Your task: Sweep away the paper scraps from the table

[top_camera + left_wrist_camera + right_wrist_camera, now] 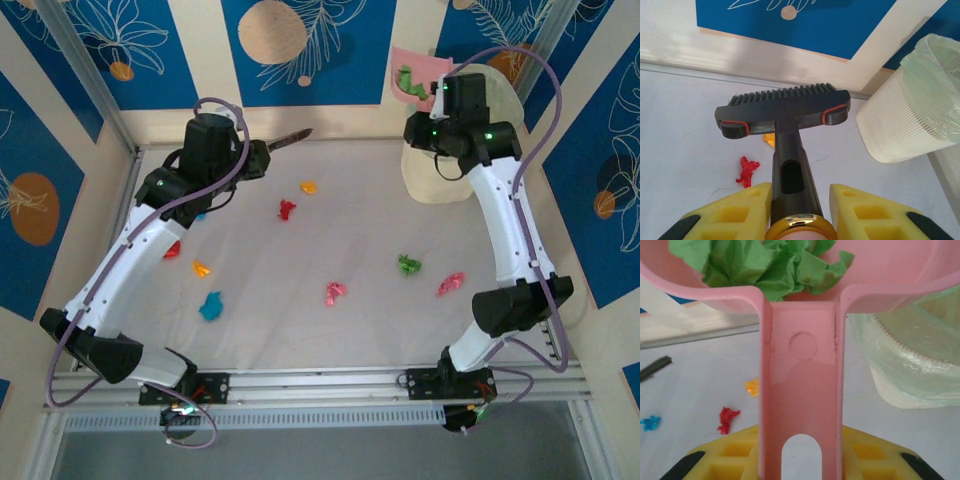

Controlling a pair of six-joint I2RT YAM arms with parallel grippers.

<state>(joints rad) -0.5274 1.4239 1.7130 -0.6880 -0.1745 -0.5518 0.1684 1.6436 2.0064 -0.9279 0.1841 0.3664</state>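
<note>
Blue-and-cream walls [300, 50] are ringing the white table [300, 345], w/ paper scraps [335, 292] lying scattered across its middle & left. At far left the left gripper [800, 200] is clamping the black brush [785, 107] by its handle, a red scrap [747, 171] lying near the head. At far right the right gripper [801, 450] is gripping the pink dustpan [800, 390] handle, a green scrap [770, 265] sitting inside, the lined bin [910, 365] standing just beside.

I take the black brush [785, 107] as the reference tool. Its head lies crosswise, with the bristles pointing away toward the blue-and-cream wall [815, 25]. Just right of the brush head stands a white ribbed bin [900, 125] with a pale green liner [935, 65]. Well right of the brush, the pink dustpan [415, 72] is raised at the bin's left side.
</note>
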